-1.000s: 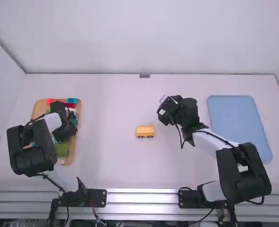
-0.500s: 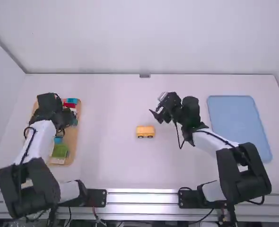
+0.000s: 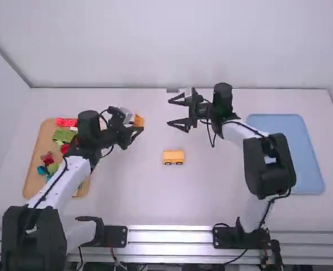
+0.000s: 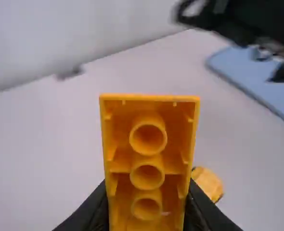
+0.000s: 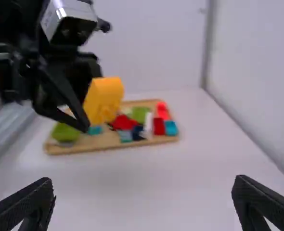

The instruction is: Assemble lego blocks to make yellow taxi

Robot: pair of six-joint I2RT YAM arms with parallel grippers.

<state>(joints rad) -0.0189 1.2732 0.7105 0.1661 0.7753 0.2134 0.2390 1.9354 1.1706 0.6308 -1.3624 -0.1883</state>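
Note:
My left gripper [image 3: 134, 129] is over the table just right of the block tray, shut on an orange-yellow block [image 3: 138, 120]. In the left wrist view that block [image 4: 148, 159] stands between the fingertips of my left gripper [image 4: 147, 207], its hollow, tubed underside showing. The right wrist view shows the block [image 5: 103, 97] held in the air. My right gripper [image 3: 178, 112] stands open above the table's middle, its fingers toward the left arm; in its wrist view the gripper [image 5: 143, 202] has nothing between its fingers. A yellow wheeled block car [image 3: 173, 157] sits on the table between the arms.
A wooden tray [image 3: 33, 164] with several coloured blocks lies on the left, beneath and beside the left arm. On the right lies a blue tray [image 3: 279, 135], partly behind the right arm. The back wall rises behind the table.
The left arm has moved right, out from over the tray, with the orange-yellow block now held. My right gripper has stayed wide open and turned toward the left, slightly farther from the camera.

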